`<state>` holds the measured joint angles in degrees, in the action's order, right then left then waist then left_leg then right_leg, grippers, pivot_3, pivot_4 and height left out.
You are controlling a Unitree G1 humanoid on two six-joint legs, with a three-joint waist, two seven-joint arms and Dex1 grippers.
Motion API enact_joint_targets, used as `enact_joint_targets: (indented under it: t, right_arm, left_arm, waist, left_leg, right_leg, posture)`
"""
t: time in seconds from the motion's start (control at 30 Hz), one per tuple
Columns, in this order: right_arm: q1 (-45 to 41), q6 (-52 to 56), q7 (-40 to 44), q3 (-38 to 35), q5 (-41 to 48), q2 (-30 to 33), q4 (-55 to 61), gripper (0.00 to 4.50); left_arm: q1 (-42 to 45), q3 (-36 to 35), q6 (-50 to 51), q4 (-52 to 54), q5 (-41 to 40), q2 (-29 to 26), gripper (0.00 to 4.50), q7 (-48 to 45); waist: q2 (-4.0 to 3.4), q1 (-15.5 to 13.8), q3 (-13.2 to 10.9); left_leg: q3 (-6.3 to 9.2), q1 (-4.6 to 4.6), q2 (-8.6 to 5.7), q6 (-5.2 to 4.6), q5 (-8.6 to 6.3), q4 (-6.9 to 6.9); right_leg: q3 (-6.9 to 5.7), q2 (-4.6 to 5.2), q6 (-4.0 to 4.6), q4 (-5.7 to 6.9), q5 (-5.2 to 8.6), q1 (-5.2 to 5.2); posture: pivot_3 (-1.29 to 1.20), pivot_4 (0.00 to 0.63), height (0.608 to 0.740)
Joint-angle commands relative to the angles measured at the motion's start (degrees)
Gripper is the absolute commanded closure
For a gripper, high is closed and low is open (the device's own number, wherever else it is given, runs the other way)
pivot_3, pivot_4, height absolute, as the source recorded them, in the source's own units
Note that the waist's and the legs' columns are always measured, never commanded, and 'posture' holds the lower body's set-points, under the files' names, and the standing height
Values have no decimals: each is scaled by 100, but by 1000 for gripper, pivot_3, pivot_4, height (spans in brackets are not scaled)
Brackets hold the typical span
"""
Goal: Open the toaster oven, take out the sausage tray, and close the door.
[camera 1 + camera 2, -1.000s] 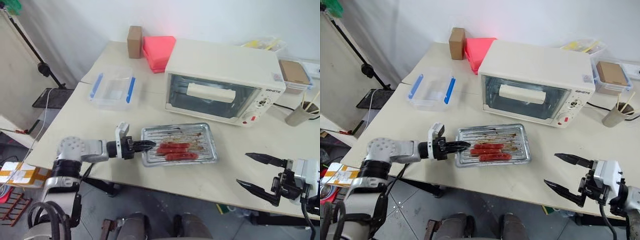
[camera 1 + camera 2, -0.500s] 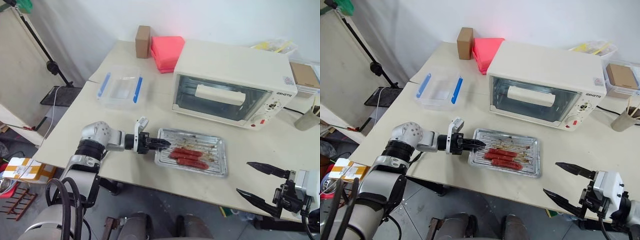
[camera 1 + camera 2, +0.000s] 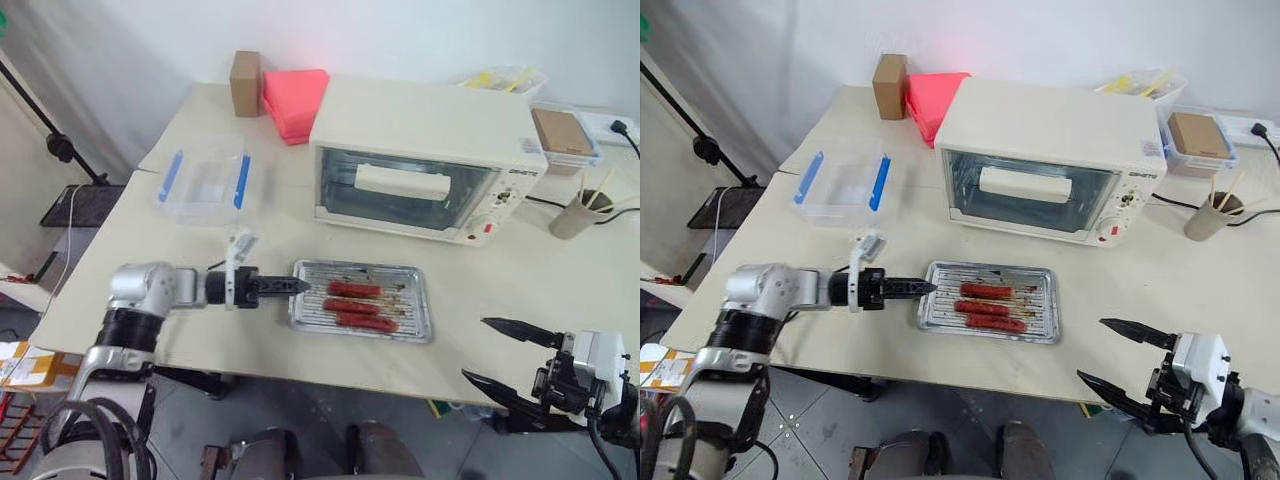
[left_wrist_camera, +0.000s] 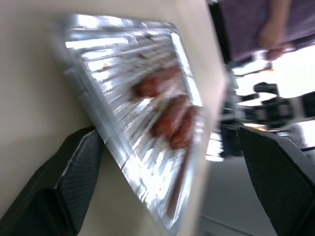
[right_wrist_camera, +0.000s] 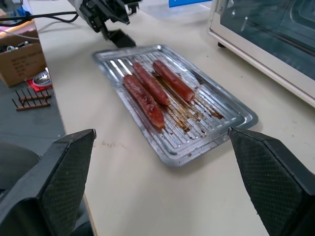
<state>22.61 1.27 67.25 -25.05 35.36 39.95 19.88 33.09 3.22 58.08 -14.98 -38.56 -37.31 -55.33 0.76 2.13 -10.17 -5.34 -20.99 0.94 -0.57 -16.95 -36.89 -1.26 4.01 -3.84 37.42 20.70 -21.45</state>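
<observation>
Three sausages lie in the sausage tray [image 3: 360, 300] on the worktop [image 3: 500, 290] before the shut toaster oven [image 3: 425, 160], as the left gripper [image 3: 290, 286] has just spread its fingers off the rim, right gripper [image 3: 500, 355] open, finishing the task.

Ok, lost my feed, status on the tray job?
Left tool open at sausage tray edge, right tool open, idle. Tray out on table. Door shut. Nothing in the way.
</observation>
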Motion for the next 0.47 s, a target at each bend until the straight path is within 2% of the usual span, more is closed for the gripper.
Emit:
enact_joint_targets:
  t: [0.03,0.13,0.27,0.33,0.47]
  right_arm:
    - [-274,-11,124,-18,87,126,-134,0]
    - [-567,71,229,-2,162,210,-259,0]
    - [-942,208,448,85,197,434,-338,0]
    - [-1151,356,540,148,261,561,-347,0]
    - [-1517,578,776,355,275,781,-491,0]
  left_arm:
    - [-618,-255,-1949,331,812,-594,9,-520]
    - [-996,-594,-3581,227,1173,-724,9,-833]
    - [-1434,-965,-5171,338,1554,-812,9,-1029]
    - [-1657,-1098,-5742,487,1580,-908,9,-1320]
    - [-1975,-1236,-5670,804,1417,-1055,9,-1492]
  waist:
    - [1,15,-1]
    - [0,-58,-2]
    - [1,-153,-2]
    - [1,-153,-3]
    - [-1,-144,-3]
  left_leg:
    - [-1,1,1,1,0,3]
    - [1,-11,1,-6,-4,5]
    - [4,-31,-2,-35,-23,5]
    - [2,-35,-2,-35,-28,7]
    - [1,-47,-3,-57,-43,15]
  right_leg:
    - [0,0,4,0,2,-3]
    - [-1,5,11,-3,5,-13]
    - [-12,18,12,-33,6,-15]
    - [-13,19,11,-50,6,-15]
    - [-20,20,11,-81,6,-14]
  posture:
    - [0,150,740]
    - [0,150,740]
    - [0,150,740]
    - [0,150,740]
    - [0,150,740]
